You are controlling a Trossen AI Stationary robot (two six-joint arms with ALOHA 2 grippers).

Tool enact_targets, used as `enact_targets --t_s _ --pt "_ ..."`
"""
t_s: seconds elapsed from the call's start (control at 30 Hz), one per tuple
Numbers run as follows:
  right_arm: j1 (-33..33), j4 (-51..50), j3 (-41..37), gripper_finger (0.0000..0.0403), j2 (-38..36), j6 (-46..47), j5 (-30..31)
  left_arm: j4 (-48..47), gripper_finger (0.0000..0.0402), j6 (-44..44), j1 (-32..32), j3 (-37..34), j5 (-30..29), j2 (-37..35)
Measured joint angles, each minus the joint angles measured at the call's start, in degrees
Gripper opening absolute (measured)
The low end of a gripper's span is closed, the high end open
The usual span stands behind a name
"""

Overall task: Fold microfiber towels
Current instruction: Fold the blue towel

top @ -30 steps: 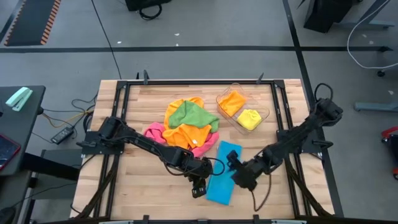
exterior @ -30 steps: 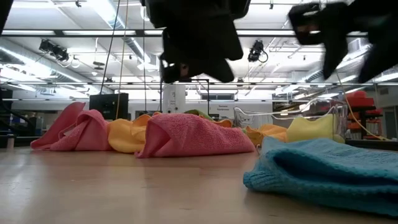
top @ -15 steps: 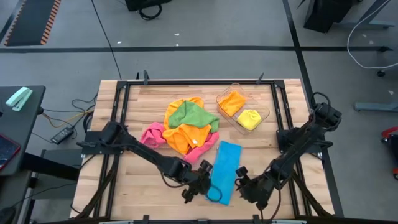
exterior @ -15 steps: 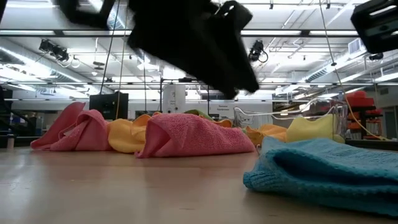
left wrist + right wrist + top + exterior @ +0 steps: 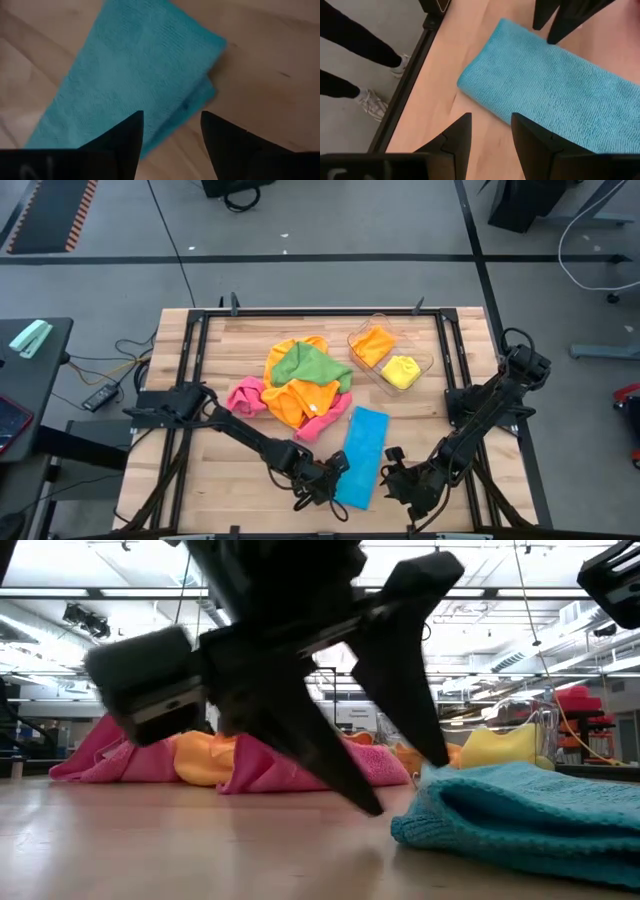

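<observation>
A blue towel, folded into a long narrow strip, lies flat on the wooden table near its front edge. My left gripper hangs open just above the strip's near end, slanting down from the table's left. One fingertip is close to the table and the other is close to the towel's edge. My right gripper stands open off the strip's near right side, touching nothing. A loose heap of pink, orange and green towels rests on the table's middle.
A clear plastic tray at the far right holds a folded orange towel and a yellow one. A person's legs stand beyond the table's near edge. Bare wood lies left of the blue strip.
My left gripper has sunk toward the table and the near edge, rolling about its own line, and has closed in on the blue towel's near end. My right gripper has drawn off the towel toward the near edge. The blue towel lies flat.
</observation>
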Motion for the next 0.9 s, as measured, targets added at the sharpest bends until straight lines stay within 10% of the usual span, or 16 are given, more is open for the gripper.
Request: enact_targets --t_s 0.5,0.9 --pt "-0.46 1.55 0.03 0.0147 0.00 0.98 1.25 5.51 0.0191 3.75 0.10 0.05 5.68 2.50" --pt "-0.44 3.88 0.03 0.0147 -0.02 3.61 2.73 5.79 0.0013 -3.98 0.07 -0.01 10.31 3.07"
